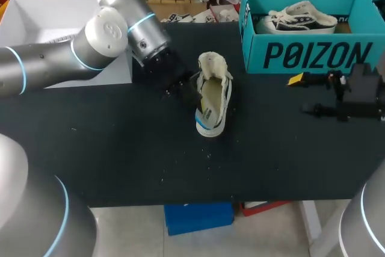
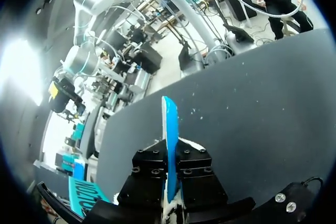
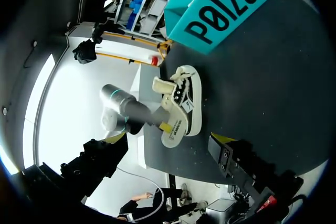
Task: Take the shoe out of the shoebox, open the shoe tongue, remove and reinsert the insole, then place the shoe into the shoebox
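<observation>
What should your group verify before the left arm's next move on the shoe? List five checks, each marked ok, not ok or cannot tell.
1. Shoe out of the shoebox, standing on the table: ok.
2. Tongue pulled open: ok.
3. Left hand shut on a thin blue piece: ok. Whether that piece is the insole: cannot tell.
4. Right hand open, apart from the shoe: ok.
5. Room in the shoebox beside the other shoe: cannot tell.

On the table (image 1: 120,161), shoe (image 1: 213,97) lies left of, apparently before, shoebox (image 1: 313,57).
</observation>
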Motion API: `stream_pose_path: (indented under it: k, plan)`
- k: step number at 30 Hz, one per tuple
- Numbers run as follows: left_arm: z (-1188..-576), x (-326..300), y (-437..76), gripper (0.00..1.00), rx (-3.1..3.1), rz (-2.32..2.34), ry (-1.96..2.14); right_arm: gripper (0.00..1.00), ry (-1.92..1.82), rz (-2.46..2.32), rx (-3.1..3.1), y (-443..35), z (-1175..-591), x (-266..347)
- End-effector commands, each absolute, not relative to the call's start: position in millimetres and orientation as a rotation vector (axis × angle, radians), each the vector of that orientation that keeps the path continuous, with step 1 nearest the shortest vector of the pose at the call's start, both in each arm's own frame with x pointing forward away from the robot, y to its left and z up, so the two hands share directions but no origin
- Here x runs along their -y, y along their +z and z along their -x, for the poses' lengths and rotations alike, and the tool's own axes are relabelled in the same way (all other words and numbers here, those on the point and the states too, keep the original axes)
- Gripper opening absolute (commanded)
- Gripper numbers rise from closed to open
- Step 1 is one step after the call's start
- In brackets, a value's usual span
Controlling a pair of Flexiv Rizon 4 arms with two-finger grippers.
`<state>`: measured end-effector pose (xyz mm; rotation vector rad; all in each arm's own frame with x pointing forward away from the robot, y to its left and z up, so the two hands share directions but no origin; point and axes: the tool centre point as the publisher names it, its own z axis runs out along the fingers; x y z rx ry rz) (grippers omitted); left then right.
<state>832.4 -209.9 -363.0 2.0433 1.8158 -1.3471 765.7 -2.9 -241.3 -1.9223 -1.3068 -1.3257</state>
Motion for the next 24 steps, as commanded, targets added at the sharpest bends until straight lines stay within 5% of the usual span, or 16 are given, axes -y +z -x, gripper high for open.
stream_pose_path:
  k: [1,22,24]
  plan:
    - [-839,216,-369,0.00,-1.808,-2.045,-1.356,1.00,-1.324,1.924,1.307,-241,-766,3]
    - [-870,225,-380,0.00,-1.842,-1.979,-1.333,1.00,-1.324,1.924,1.307,-241,-766,3]
    - [-870,225,-381,0.36,-1.847,-1.975,-1.329,1.00,-1.324,1.924,1.307,-241,-766,3]
